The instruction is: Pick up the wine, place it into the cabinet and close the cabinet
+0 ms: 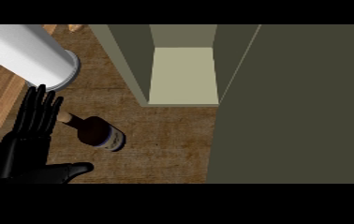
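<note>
A: Black against the brown counter (166, 143), that is the left hand (31, 124) at nine o'clock, fingers straight and spread, thumb stuck out toward three o'clock, holding nothing.

B: And the grey cylinder (38, 54) above it?

A: It slants in at ten o'clock, over the fingertips. I cannot tell what it is.

B: Where is the wine?

A: The wine bottle (97, 131) stands on the counter just beside the hand, at about seven o'clock from the centre. It is dark, its cork-coloured top is near the fingers, and a label shows at its lower side. The hand is apart from it.

B: The cabinet?

A: The cabinet (183, 73) sits at twelve o'clock, open, with a pale inner floor. Its olive door (290, 106) fills the three o'clock side.

B: The right hand?

A: It does not show.
</note>
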